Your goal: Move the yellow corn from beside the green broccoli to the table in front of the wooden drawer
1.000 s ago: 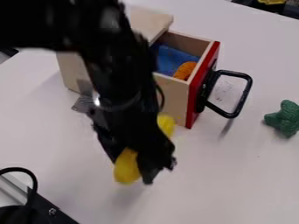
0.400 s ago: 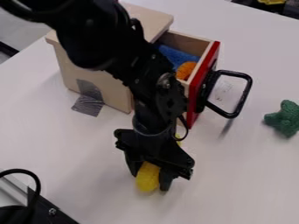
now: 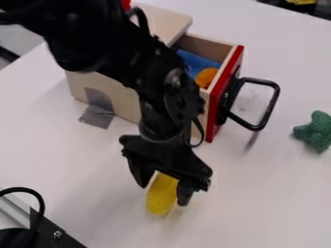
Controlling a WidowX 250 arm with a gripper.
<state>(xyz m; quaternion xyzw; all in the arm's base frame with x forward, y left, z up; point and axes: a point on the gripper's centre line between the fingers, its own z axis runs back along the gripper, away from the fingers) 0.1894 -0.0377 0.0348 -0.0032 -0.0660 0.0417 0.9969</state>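
The black gripper [image 3: 164,193] hangs over the white surface in front of the wooden box, pointing down, its fingers spread. A long yellow object [image 3: 160,197] is between and just below the fingertips, its upper end hidden behind the gripper. Its outline is blurred, and whether it touches the surface is unclear. Behind the arm stands the wooden box [image 3: 103,89], with its red-fronted drawer [image 3: 223,94] pulled out. In the drawer are a blue item [image 3: 194,62] and an orange piece [image 3: 206,77].
The drawer's black handle [image 3: 270,104] sticks out to the right. A green knobbly toy [image 3: 315,130] lies near the right edge. Grey tape [image 3: 97,117] holds the box's side to the table [image 3: 259,203]. Black-and-metal equipment [image 3: 38,225] with a cable fills the lower left corner.
The gripper first came down and right, then drifted slightly left while its fingers spread wider. The yellow object, gripped earlier, swung steeper, and its far end no longer shows beyond the gripper.
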